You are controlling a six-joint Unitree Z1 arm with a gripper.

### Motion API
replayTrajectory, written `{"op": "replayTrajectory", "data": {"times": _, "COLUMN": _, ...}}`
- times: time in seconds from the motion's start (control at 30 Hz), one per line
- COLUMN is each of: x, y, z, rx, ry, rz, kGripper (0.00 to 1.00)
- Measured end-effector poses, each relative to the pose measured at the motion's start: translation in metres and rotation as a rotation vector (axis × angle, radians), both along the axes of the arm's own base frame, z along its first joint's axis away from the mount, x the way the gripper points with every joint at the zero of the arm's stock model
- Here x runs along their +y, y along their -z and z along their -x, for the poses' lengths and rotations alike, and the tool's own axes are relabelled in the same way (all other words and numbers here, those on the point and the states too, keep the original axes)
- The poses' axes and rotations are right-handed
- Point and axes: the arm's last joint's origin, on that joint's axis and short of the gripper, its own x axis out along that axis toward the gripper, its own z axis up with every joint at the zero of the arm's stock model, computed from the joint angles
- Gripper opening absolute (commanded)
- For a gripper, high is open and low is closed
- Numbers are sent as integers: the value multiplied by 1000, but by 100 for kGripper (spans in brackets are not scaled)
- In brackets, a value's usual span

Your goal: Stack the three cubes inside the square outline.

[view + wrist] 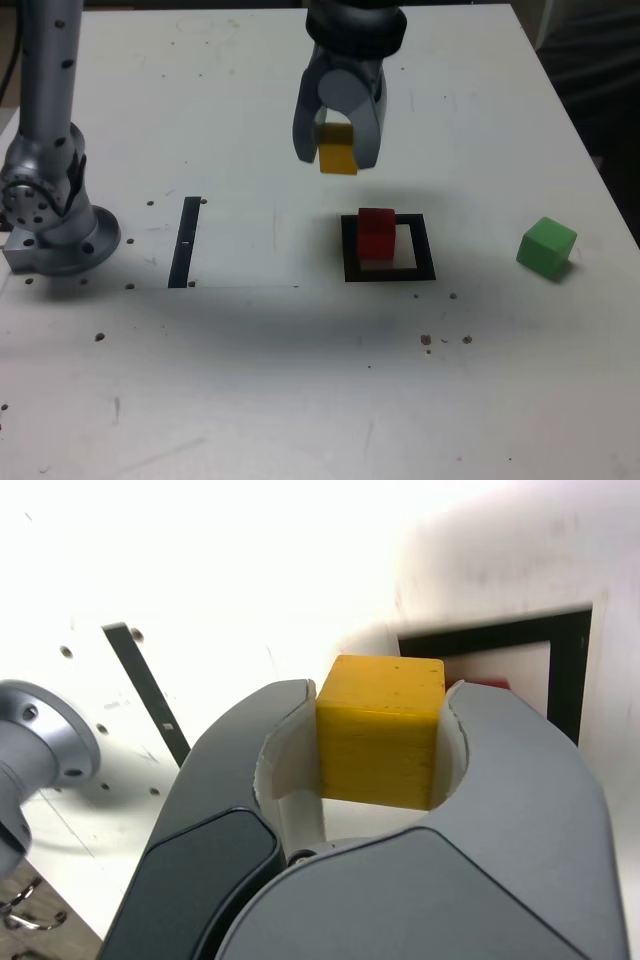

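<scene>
Hangs over the white bench (pixel 300 380), pincer (pixel 338 150) pointing down, jaws clamped on the yellow cube (pixel 338 158) and holding it clear of the surface. Sits up and toward the exterior view's left of the square outline (pixel 428 250), not directly above it. Drops in from the top edge of the exterior view, so the upper arm links are cut off; only the dark wrist housing and the two grey jaws show there.

From the exterior view alone: red cube (pixel 377 235) resting inside the square outline, pushed toward its far left corner (white centre still bare on the near and right sides). Green cube (pixel 547 247) well to the right of the square outline, on the bench, turned at an angle. Narrow black strip (pixel 185 242) far to the left of the square outline, and beyond that the arm's silver base (pixel 50 215) (its column runs out of the top of the picture).

From the wrist view alone: close look at the grip, pincer (pixel 380 735) with a pale inner pad pressed against each side of the yellow cube (pixel 381 730), the cube's upper face and one side face plainly seen. Behind it, part of the square outline (pixel 570 665), with just a sliver of the red cube (pixel 480 683) peeking past the jaw. Black strip (pixel 145 690) and silver base (pixel 40 750) also caught. Green cube out of this picture. Much of the bench (pixel 250 570) washed out by glare, so surface detail hard to make out.
</scene>
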Motion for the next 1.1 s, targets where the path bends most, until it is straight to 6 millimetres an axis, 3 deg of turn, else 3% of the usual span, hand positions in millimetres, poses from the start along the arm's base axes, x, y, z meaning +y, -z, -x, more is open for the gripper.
{"op": "replayTrajectory", "data": {"times": 0.47, "x": -28, "y": 8, "z": -16, "rx": 0, "ry": 26, "rz": 51, "kGripper": 26}}
{"op": "replayTrajectory", "data": {"times": 1.03, "x": -30, "y": 25, "z": -33, "rx": 15, "ry": 28, "rz": 76, "kGripper": 26}}
{"op": "replayTrajectory", "data": {"times": 1.1, "x": -30, "y": 27, "z": -34, "rx": 16, "ry": 29, "rz": 77, "kGripper": 33}}
